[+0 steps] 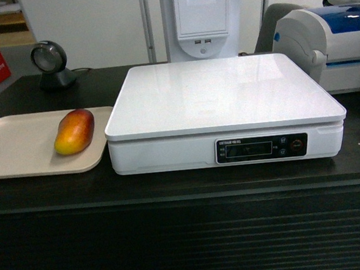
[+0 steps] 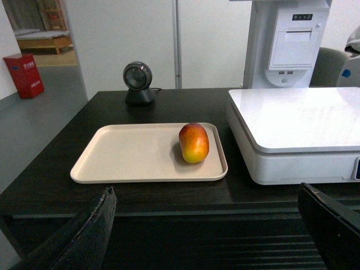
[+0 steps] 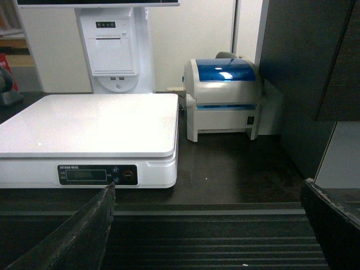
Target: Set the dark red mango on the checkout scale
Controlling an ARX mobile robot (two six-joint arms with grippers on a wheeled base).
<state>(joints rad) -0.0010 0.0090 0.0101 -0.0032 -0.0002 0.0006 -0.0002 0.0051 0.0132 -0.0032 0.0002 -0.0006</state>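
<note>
The mango (image 1: 74,131) (image 2: 194,143), red fading to yellow-orange, lies on a beige tray (image 1: 15,147) (image 2: 129,157) on the black checkout counter (image 1: 185,185). Right of the tray stands the white scale (image 1: 222,96) (image 2: 298,121) (image 3: 90,124), its platform bare. My left gripper (image 2: 207,216) is open, held back in front of the counter's ribbed front, well short of the mango. My right gripper (image 3: 208,216) is open too, low before the counter, right of the scale. Neither gripper shows in the head view.
A round black scanner (image 1: 54,64) (image 2: 138,83) stands behind the tray. A white-and-blue printer (image 1: 334,43) (image 3: 224,98) sits right of the scale, with a white terminal post (image 1: 201,15) (image 3: 114,48) behind it. A dark cabinet wall (image 3: 315,67) rises at far right.
</note>
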